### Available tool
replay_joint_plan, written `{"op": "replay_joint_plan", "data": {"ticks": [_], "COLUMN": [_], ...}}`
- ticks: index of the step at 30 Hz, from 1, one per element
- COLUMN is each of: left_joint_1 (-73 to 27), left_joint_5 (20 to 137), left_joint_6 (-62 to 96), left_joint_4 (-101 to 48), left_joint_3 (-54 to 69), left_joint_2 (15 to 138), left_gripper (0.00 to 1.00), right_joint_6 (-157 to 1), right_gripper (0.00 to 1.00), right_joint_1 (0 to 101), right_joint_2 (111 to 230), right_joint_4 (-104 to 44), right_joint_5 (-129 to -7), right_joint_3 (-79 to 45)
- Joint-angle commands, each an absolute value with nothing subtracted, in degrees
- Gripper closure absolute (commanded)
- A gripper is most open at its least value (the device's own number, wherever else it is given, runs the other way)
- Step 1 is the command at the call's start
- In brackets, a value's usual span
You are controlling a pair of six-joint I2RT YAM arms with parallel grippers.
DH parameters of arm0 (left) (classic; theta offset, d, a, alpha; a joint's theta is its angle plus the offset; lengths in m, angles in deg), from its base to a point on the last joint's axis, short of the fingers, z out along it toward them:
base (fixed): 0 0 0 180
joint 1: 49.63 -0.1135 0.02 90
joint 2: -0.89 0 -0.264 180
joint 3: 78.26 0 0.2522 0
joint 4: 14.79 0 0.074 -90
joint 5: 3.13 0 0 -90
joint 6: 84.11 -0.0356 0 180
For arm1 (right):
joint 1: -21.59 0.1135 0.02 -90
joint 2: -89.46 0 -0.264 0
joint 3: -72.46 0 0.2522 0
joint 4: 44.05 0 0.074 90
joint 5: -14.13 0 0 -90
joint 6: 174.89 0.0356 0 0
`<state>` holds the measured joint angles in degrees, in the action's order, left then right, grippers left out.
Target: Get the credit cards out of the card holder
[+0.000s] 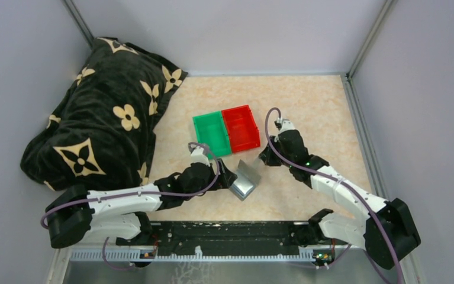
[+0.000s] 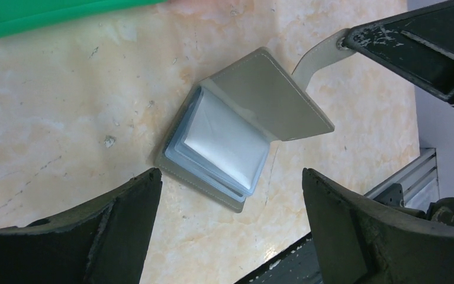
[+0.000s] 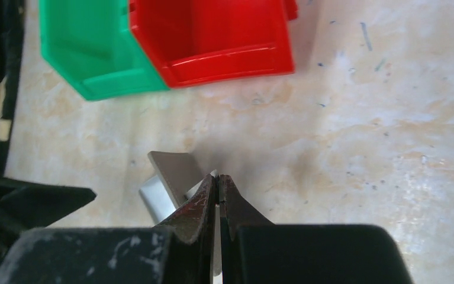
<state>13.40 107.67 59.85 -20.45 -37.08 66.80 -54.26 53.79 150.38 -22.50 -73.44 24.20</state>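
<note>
The grey card holder (image 1: 247, 179) lies open on the marble-patterned table, in front of the bins. Its lower half rests flat, showing a stack of glossy blue-grey sleeves (image 2: 224, 142). Its cover flap (image 2: 271, 97) is raised and tilted. My right gripper (image 3: 218, 176) is shut on the thin closing strap (image 2: 319, 56) at the flap's edge and holds the flap up. My left gripper (image 2: 231, 173) stands wide open above the left side of the holder, touching nothing. I cannot pick out the credit cards themselves; they stay hidden inside the sleeves.
A green bin (image 1: 211, 134) and a red bin (image 1: 241, 127) sit side by side just behind the holder. A dark blanket with cream flowers (image 1: 100, 112) is heaped at the left. The black rail (image 1: 230, 234) runs along the table's near edge.
</note>
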Motion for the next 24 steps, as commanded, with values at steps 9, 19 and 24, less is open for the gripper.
{"op": "replay_joint_plan", "data": {"ticks": [9, 19, 24], "left_joint_1": [13.7, 13.6, 13.5], "left_joint_5": [110.7, 111.2, 112.0], "left_joint_6": [55.7, 55.2, 55.1], "left_joint_4": [-20.3, -18.3, -18.5], "left_joint_3": [-31.2, -33.1, -34.5], "left_joint_2": [68.6, 68.2, 68.2], "left_gripper": [0.06, 0.07, 0.07], "right_joint_6": [-57.9, -58.5, -59.9], "right_gripper": [1.00, 0.59, 0.40], "right_joint_1": [50.6, 50.6, 50.6], "right_joint_2": [160.7, 157.0, 148.6], "right_joint_4": [-22.4, -23.3, -20.1], "right_joint_5": [-87.3, -88.6, -88.9], "right_joint_3": [24.9, 26.6, 26.5]}}
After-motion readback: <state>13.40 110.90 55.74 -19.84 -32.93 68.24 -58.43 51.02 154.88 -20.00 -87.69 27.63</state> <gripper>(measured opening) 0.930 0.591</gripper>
